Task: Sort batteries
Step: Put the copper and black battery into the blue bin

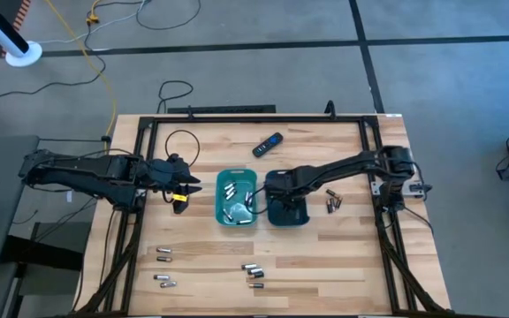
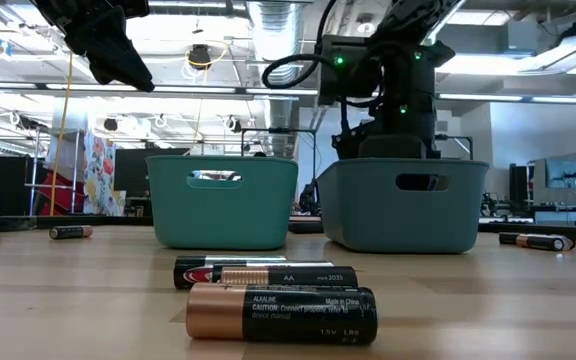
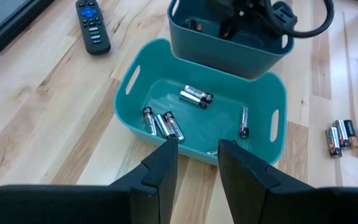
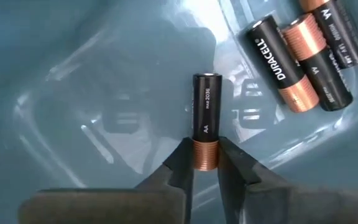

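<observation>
While the right hand (image 4: 205,163) reaches down inside the darker teal tray (image 1: 287,213), its two fingers sit on either side of the coppery end of a dark battery (image 4: 206,118); they touch it, though whether they are pressing or letting go cannot be told. Three more dark, copper-ended batteries (image 4: 303,59) lie just beside it on that tray's floor. To the left, close to the first tray, stands the lighter teal tray (image 1: 220,205), with several silvery-grey batteries (image 3: 196,96) lying loose in it. The left hand (image 3: 197,155) hovers above the table, left of this lighter tray, its fingers parted and holding nothing. More batteries lie on the wooden table (image 1: 325,261): a small cluster (image 1: 332,203) right of the trays and others (image 1: 253,271) along the front edge. A black remote (image 1: 268,144) lies behind the trays.
</observation>
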You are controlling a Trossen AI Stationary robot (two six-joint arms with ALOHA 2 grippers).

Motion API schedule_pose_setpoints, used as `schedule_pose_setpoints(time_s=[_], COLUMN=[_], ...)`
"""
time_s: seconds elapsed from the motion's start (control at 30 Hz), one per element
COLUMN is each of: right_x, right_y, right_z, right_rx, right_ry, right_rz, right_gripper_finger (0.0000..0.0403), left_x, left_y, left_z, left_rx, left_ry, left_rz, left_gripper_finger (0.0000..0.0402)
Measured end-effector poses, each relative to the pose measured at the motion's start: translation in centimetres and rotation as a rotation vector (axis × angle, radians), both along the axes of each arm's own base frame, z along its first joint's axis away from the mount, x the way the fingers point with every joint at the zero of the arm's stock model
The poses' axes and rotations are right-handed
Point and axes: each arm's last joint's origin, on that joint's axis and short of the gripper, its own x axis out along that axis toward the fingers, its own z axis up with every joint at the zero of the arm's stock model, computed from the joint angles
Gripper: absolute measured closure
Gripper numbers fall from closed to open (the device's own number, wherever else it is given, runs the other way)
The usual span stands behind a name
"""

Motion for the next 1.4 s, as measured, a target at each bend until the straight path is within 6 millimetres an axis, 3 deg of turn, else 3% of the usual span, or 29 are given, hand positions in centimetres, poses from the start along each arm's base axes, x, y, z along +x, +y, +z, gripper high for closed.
schedule_pose_setpoints(time_s=[0.43, 0.7, 0.83, 0.97, 1.13, 1.4], right_x=[-1.2, -4.2, -6.2, -8.9, -12.4, -16.0], right_y=[-0.2, 0.2, 1.4, 3.0, 4.4, 5.4], right_z=[4.0, 9.4, 12.3, 13.9, 13.7, 10.5], right_rx=[0.005, -0.037, -0.128, -0.203, -0.215, -0.128], right_ry=[-0.104, -0.225, -0.347, -0.456, -0.556, -0.612], right_rz=[-0.036, -0.115, -0.128, -0.157, -0.199, -0.244], right_gripper_finger=[0.0273, 0.0273, 0.0275, 0.0276, 0.0276, 0.0276], left_x=[0.0, 0.0, 0.5, 0.6, 0.6, 0.6], left_y=[0.0, 0.0, 0.1, 0.1, 0.1, 0.0], left_z=[0.0, 0.0, 0.7, 0.9, 0.8, 0.9], left_rx=[0.000, 0.000, 0.012, -0.002, 0.001, -0.111], left_ry=[0.000, -0.001, -0.089, -0.111, -0.106, -0.139], left_rz=[0.000, 0.000, -0.005, 0.005, 0.003, 0.080], left_gripper_finger=[0.0290, 0.0290, 0.0290, 0.0290, 0.0290, 0.0290])
